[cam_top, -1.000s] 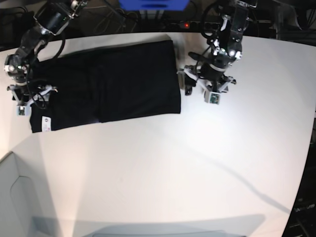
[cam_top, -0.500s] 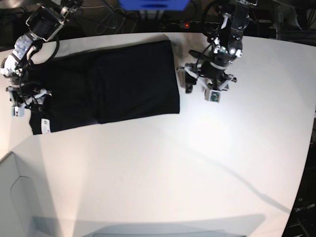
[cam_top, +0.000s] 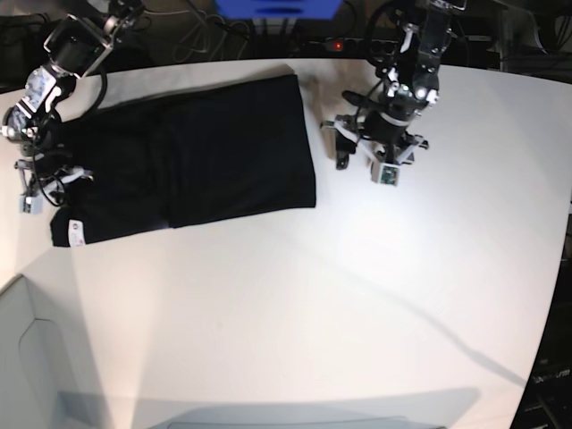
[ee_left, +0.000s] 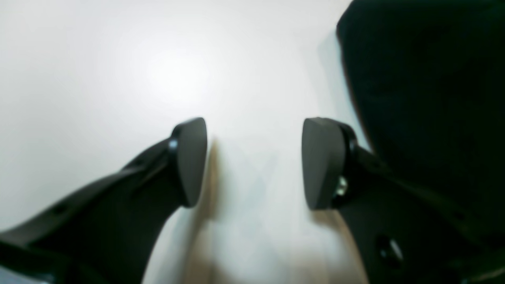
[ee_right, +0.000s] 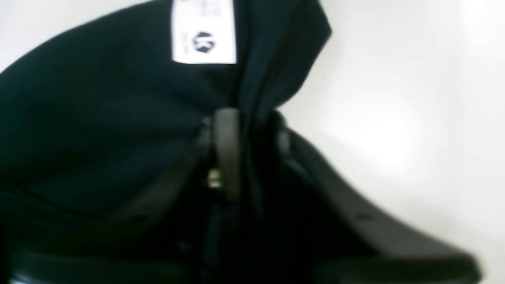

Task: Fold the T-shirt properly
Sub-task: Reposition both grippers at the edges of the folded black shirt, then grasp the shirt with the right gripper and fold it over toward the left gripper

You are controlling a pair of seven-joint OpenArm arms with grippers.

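Right arm reaches down at the base view's left edge, wrist bent downward. Right end effector: fingers closed tight, a fold of black fabric pinched between them. Left arm extends from the top of the base view, wrist angled down. Left end effector: fingers partly open, nothing between them, held low.

We are seeing a plain black T-shirt lying on a glossy white table. We are noticing a small white tag with a dark round logo, and matte black fingers.
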